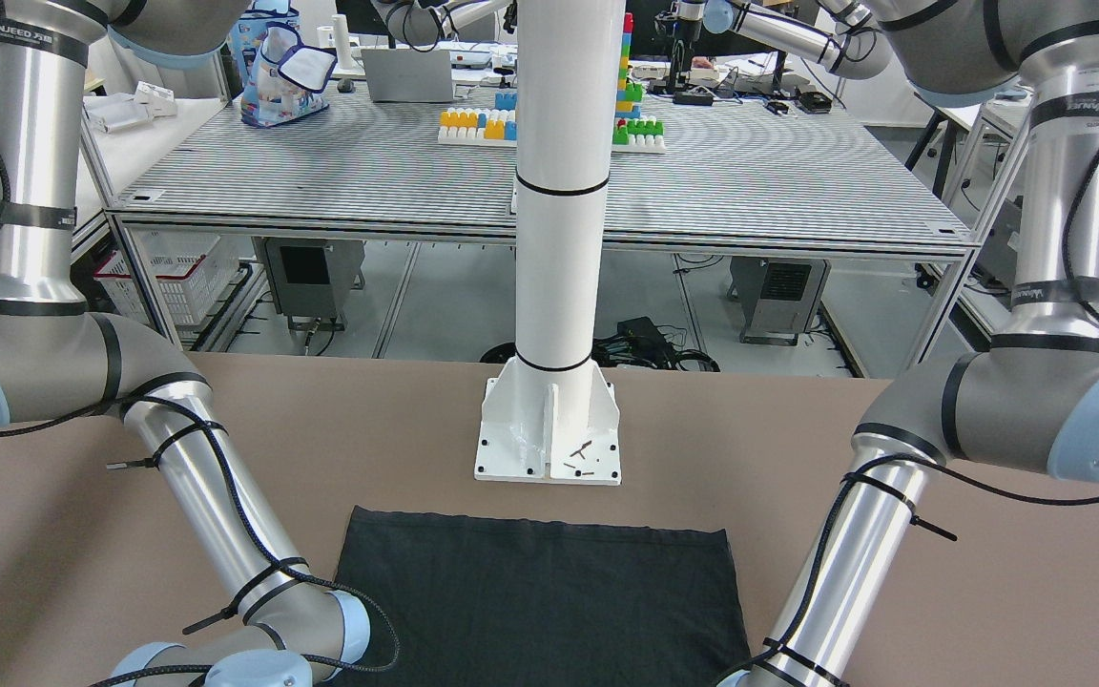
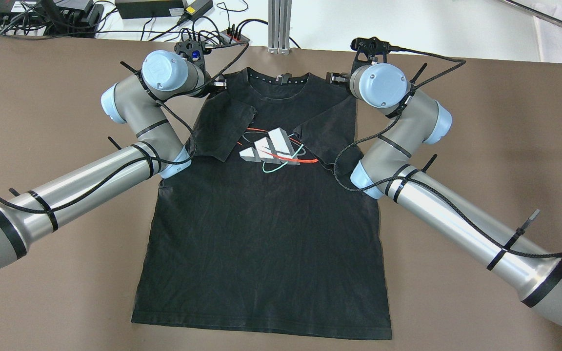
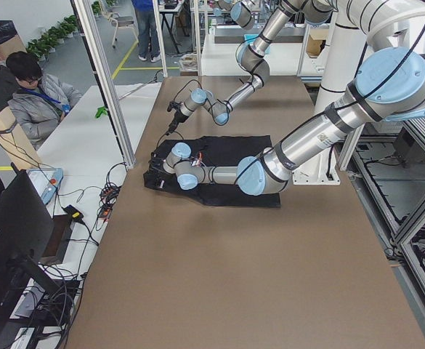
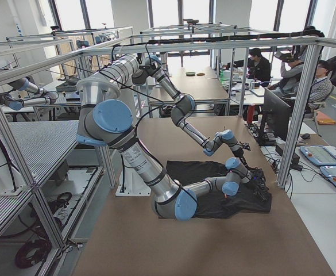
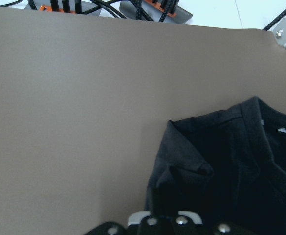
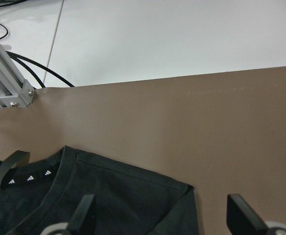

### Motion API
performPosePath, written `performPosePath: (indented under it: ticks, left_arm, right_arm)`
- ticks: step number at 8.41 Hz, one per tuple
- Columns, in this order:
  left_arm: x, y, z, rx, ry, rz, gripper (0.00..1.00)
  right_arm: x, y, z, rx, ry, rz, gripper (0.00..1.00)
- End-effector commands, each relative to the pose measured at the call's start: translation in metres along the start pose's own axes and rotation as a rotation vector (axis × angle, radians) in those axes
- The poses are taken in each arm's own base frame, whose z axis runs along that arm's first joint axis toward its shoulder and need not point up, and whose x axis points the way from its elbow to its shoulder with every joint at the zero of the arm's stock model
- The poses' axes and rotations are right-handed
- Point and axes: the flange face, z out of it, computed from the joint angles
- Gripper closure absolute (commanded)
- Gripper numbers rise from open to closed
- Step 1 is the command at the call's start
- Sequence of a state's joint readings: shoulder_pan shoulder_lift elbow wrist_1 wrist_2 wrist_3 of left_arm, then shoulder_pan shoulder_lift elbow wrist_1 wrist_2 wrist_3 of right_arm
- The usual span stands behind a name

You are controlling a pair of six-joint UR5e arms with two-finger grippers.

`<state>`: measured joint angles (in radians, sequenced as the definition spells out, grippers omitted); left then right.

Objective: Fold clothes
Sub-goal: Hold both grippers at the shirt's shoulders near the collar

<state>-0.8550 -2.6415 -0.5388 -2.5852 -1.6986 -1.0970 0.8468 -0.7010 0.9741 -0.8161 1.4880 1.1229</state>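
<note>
From overhead I am looking at the shirt, which is lying flat, front up, on the brown table. Its collar is pointing away from the robot and its printed logo is showing. Both sleeves are lying folded in over the chest. That view is showing the fingers sticking out past the wrist joints, and I am also using the wrist cameras.

The right wrist camera is showing the right gripper standing wide apart, one of its fingers on each side of the shirt's shoulder corner, with nothing between them but cloth lying below.

The left wrist camera is showing the left gripper only at the bottom edge. Its finger pieces are sitting together there, right against a bunched shoulder fold. I cannot tell whether any cloth is caught between them.

The front camera is missing both grippers. It is giving me only the shirt's plain hem end, lying just in front of the white pillar's base plate and wider than it.

The left side camera is adding a seated person beyond the table's far edge.
</note>
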Motion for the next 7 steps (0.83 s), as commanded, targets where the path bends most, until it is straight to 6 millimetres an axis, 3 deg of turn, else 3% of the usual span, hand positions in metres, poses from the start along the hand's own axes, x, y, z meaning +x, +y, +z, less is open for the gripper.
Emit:
performPosePath:
  ticks: [1, 2, 4, 6, 7]
  left_arm:
    - [0.000, -0.003, -0.002, 0.000, 0.001, 0.000, 1.00]
    - [-0.005, -0.012, -0.004, 0.002, -0.001, 0.001, 1.00]
    - [-0.041, -0.054, -0.018, -0.011, -0.013, 0.067, 1.00]
    - [-0.054, -0.058, -0.018, -0.003, -0.039, 0.068, 1.00]
    - [-0.068, -0.049, -0.017, 0.004, -0.046, 0.067, 1.00]
  right_arm:
    - [0.001, 0.001, 0.000, -0.001, 0.001, 0.000, 0.06]
    - [0.001, 0.001, 0.000, -0.002, 0.001, 0.000, 0.06]
    - [0.001, 0.001, 0.000, -0.002, 0.001, 0.003, 0.06]
    - [0.000, 0.000, 0.000, -0.001, -0.001, 0.006, 0.06]
    - [0.002, 0.001, 0.001, -0.003, 0.002, 0.003, 0.06]
